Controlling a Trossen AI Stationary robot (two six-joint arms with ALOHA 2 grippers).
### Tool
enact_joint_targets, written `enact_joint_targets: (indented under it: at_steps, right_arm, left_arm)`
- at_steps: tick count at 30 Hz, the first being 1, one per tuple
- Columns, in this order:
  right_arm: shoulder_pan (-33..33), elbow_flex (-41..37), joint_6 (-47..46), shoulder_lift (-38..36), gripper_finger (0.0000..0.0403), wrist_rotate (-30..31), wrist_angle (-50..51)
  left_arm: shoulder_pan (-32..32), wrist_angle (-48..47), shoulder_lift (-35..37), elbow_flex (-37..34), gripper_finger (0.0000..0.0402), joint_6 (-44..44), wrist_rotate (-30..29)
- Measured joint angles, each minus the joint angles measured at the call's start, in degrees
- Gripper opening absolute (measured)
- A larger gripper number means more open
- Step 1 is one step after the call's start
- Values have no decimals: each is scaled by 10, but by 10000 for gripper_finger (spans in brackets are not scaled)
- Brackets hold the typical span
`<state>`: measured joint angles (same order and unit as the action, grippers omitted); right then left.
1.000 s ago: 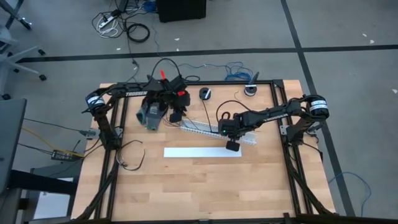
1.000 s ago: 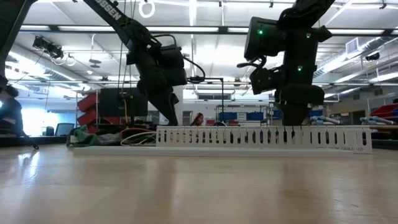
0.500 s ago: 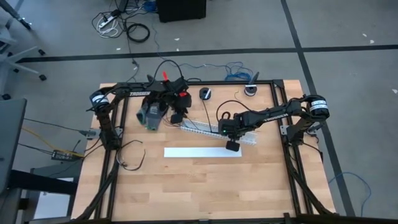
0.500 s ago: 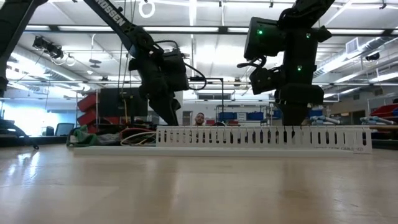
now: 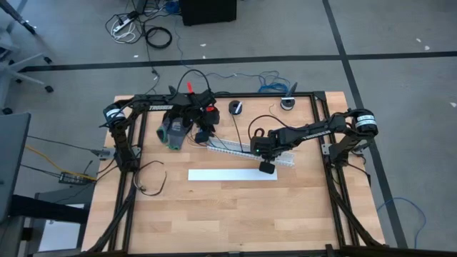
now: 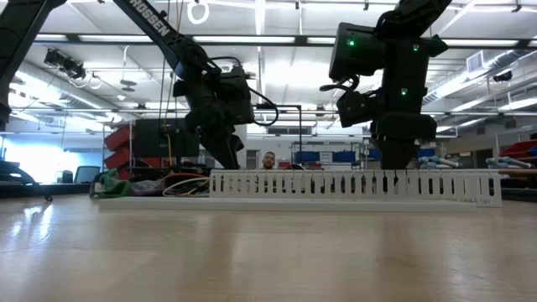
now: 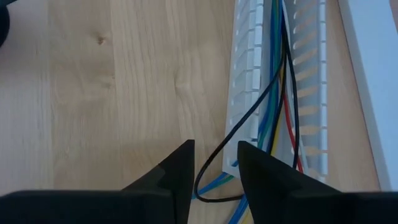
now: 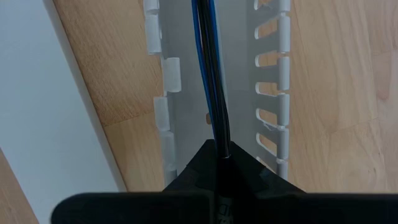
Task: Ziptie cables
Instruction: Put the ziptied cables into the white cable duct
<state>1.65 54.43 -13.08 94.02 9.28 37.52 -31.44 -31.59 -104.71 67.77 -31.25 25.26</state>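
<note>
Wood-plank table (image 5: pixel 214 207) | white slotted plastic duct (image 7: pixel 249 93), thin cables (image 8: pixel 211 74) inside | right gripper (image 8: pixel 221 155) clamped on cables in duct | left gripper (image 7: pixel 214 165) fingers apart at duct end, black wire between, grip unclear

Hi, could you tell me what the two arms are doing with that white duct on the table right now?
Wires are being laid in the white slotted duct. The right gripper is shut on the cables, pinching them inside the channel near one end of the duct. The left gripper sits at the other end, its fingers parted around a loose black wire that loops out of the duct, without gripping it. No zip tie is visible on the bundle.
</note>
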Motion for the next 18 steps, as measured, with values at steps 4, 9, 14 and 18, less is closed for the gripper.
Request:
enact_joint_targets:
  at_steps: [4, 9, 14, 18]
  right_arm:
    - [0, 0, 0, 0, 7, 0, -1]
    - [0, 0, 0, 0, 7, 0, -1]
    - [0, 0, 0, 0, 7, 0, -1]
    - [0, 0, 0, 0, 7, 0, -1]
  left_arm:
    - [0, 7, 0, 0, 78, 0, 0]
    - [1, 3, 0, 0, 21, 1, 1]
    - [1, 5, 0, 0, 5, 2, 1]
    - [1, 6, 0, 0, 1, 2, 0]
